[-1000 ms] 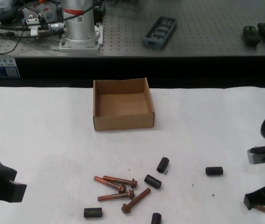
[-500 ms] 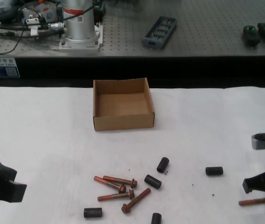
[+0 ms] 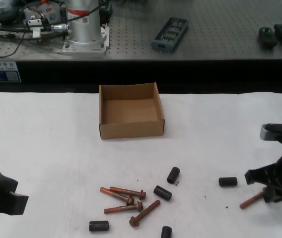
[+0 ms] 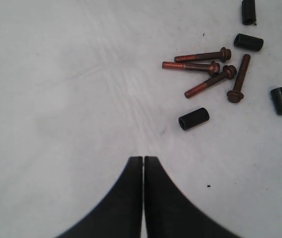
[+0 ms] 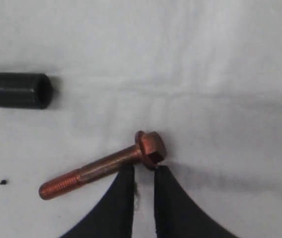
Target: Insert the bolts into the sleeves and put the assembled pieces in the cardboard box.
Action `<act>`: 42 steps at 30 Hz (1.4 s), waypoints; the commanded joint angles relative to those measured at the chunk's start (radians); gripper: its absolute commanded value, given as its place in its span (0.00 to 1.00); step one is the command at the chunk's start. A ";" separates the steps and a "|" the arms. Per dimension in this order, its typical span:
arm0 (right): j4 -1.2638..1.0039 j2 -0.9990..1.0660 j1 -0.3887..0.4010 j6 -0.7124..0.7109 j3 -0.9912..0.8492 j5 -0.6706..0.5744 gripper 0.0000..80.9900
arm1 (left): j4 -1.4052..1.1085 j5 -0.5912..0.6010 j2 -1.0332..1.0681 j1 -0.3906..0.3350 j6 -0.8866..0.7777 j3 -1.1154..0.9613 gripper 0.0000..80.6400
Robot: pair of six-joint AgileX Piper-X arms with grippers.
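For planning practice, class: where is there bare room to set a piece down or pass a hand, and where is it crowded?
Bare cloth lies left of the cardboard box, right of it, and between it and the loose bolts. Crowded: the near centre, bolts among sleeves, and around the right pincer, its bolt and a lone sleeve.

Soft, even light from above fills the scene. The white table cover (image 3: 56,129) is bright. The cardboard box (image 3: 131,130) holds mild shade along its inner walls. Loose bolts (image 4: 203,54) and sleeves (image 4: 193,118) cast only faint, short shadows. In the right wrist view, a bolt (image 5: 101,166) pinched by the right gripper (image 5: 143,171) throws a soft grey shadow beside its head. Beyond the table's far edge lies a dark band (image 3: 205,77), and the metal bench (image 3: 220,29) behind it looks duller.
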 commanded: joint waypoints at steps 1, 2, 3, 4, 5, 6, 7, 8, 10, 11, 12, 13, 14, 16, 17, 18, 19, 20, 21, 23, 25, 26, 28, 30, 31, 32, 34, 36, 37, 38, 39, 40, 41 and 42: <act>-0.016 0.011 -0.008 -0.003 -0.002 -0.029 0.14 | -0.003 0.000 0.000 -0.005 0.022 -0.008 0.01; -0.025 0.022 -0.008 0.007 -0.002 -0.046 0.14 | -0.003 0.000 0.000 -0.005 0.022 -0.008 0.01; -0.029 0.033 -0.008 0.020 -0.002 -0.061 0.14 | -0.001 0.000 0.000 -0.005 0.022 -0.008 0.01; -0.032 0.041 -0.008 0.038 -0.002 -0.072 0.14 | 0.002 0.000 0.000 -0.005 0.022 -0.008 0.01; -0.033 0.052 -0.008 0.043 -0.002 -0.089 0.14 | 0.005 0.000 0.000 -0.005 0.022 -0.008 0.01; -0.036 0.062 -0.008 0.043 -0.002 -0.110 0.14 | 0.011 0.000 0.000 -0.005 0.022 -0.008 0.01; -0.040 0.068 -0.008 0.043 -0.002 -0.128 0.14 | 0.015 0.000 0.000 -0.005 0.022 -0.008 0.01; -0.049 0.073 -0.008 0.041 -0.002 -0.156 0.14 | 0.019 0.000 0.000 -0.005 0.022 -0.008 0.01; -0.076 0.074 -0.008 0.043 -0.002 -0.205 0.14 | 0.024 0.000 0.000 -0.005 0.022 -0.008 0.01; -0.093 0.074 -0.008 0.045 -0.002 -0.218 0.14 | 0.025 0.000 0.000 -0.005 0.022 -0.008 0.01; -0.112 0.072 -0.008 0.052 -0.005 -0.238 0.14 | 0.025 0.000 0.000 -0.005 0.022 -0.008 0.01; -0.128 0.072 -0.005 0.068 -0.008 -0.258 0.14 | 0.025 0.000 0.000 -0.005 0.022 -0.008 0.01; -0.135 0.072 -0.005 0.087 -0.013 -0.271 0.14 | 0.025 0.000 0.000 -0.005 0.022 -0.008 0.01; -0.162 0.072 -0.005 0.117 -0.018 -0.292 0.14 | 0.025 0.000 0.000 -0.005 0.022 -0.008 0.01; -0.167 0.072 -0.005 0.126 -0.020 -0.292 0.14 | 0.025 0.000 0.000 -0.005 0.022 -0.008 0.01; -0.167 0.072 -0.005 0.129 -0.023 -0.292 0.14 | 0.025 0.000 0.000 -0.005 0.022 -0.008 0.01; -0.167 0.072 -0.005 0.129 -0.023 -0.292 0.14 | 0.025 0.000 0.000 -0.005 0.022 -0.008 0.01; -0.167 0.072 -0.005 0.129 -0.023 -0.292 0.14 | 0.025 0.000 0.000 -0.005 0.022 -0.008 0.01; -0.161 0.072 -0.005 0.134 -0.023 -0.294 0.14 | 0.025 0.000 0.000 -0.005 0.022 -0.008 0.01; -0.139 0.072 -0.005 0.160 -0.023 -0.299 0.14 | 0.025 0.000 0.000 -0.005 0.022 -0.008 0.01; -0.117 0.072 -0.001 0.181 -0.023 -0.309 0.14 | 0.025 0.000 0.000 -0.005 0.022 -0.008 0.01; -0.108 0.072 0.005 0.188 -0.023 -0.305 0.14 | 0.025 0.000 0.000 -0.005 0.022 -0.008 0.01; -0.103 0.072 0.018 0.216 -0.023 -0.297 0.14 | 0.025 0.000 0.000 -0.005 0.022 -0.008 0.01; -0.106 0.072 0.040 0.254 -0.023 -0.274 0.14 | 0.025 0.000 0.000 -0.005 0.022 -0.008 0.01; -0.109 0.072 0.052 0.271 -0.023 -0.260 0.14 | 0.025 0.000 0.000 -0.005 0.022 -0.008 0.01; -0.111 0.072 0.065 0.283 -0.023 -0.244 0.14 | 0.025 0.000 0.000 -0.005 0.022 -0.008 0.01; -0.114 0.072 0.089 0.310 -0.023 -0.213 0.14 | 0.025 0.000 0.000 -0.005 0.022 -0.008 0.01; -0.121 0.072 0.113 0.352 -0.023 -0.172 0.14 | 0.025 0.000 0.000 -0.005 0.022 -0.008 0.01; -0.125 0.072 0.121 0.373 -0.023 -0.162 0.14 | 0.025 0.000 0.000 -0.005 0.022 -0.008 0.01; -0.140 0.072 0.130 0.392 -0.023 -0.156 0.14 | 0.025 0.000 0.000 -0.005 0.022 -0.008 0.01; -0.154 0.072 0.137 0.410 -0.023 -0.151 0.14 | 0.025 0.000 0.000 -0.005 0.022 -0.008 0.01; -0.169 0.072 0.142 0.426 -0.023 -0.149 0.14 | 0.025 0.000 0.000 -0.005 0.022 -0.008 0.01; -0.181 0.072 0.146 0.449 -0.023 -0.145 0.14 | 0.025 0.000 0.000 -0.005 0.022 -0.008 0.01; -0.188 0.072 0.146 0.471 -0.023 -0.143 0.14 | 0.025 0.000 0.000 -0.005 0.022 -0.008 0.01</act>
